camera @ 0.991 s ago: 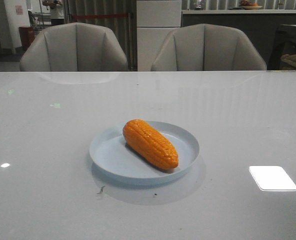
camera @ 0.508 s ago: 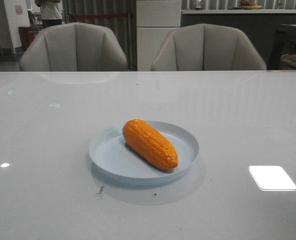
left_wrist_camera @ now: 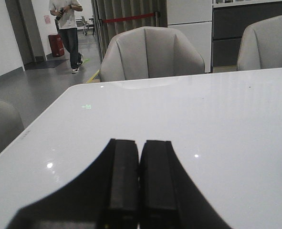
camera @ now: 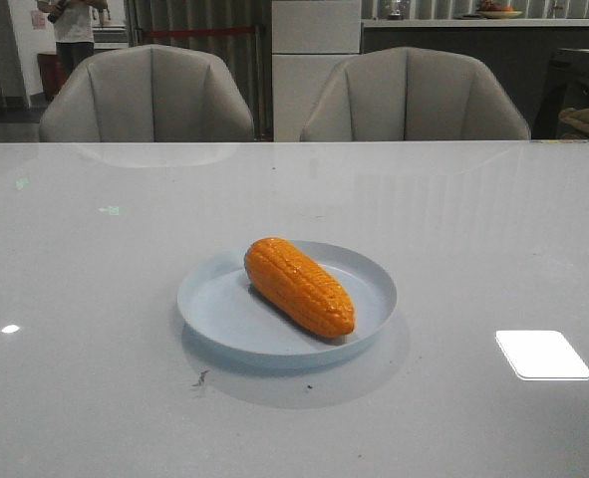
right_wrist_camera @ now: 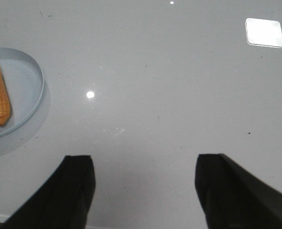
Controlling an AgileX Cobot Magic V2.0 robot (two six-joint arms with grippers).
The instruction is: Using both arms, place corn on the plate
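Front view: the corn (camera: 299, 286) lay diagonally inside the plate (camera: 214, 304) mid-desk (camera: 95, 398), fat end toward the two chairs (camera: 147, 95); neither arm showed up here. Left wrist view: left gripper (left_wrist_camera: 139, 179) had its jaws clenched together on nothing, over bare desk. Right wrist view: right gripper (right_wrist_camera: 145, 188) had its jaws released wide, with the plate and corn well off to one side.

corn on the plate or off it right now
On it. The corn lies on its side inside the plate, angled across the middle, within the rim; no gripper touches it.
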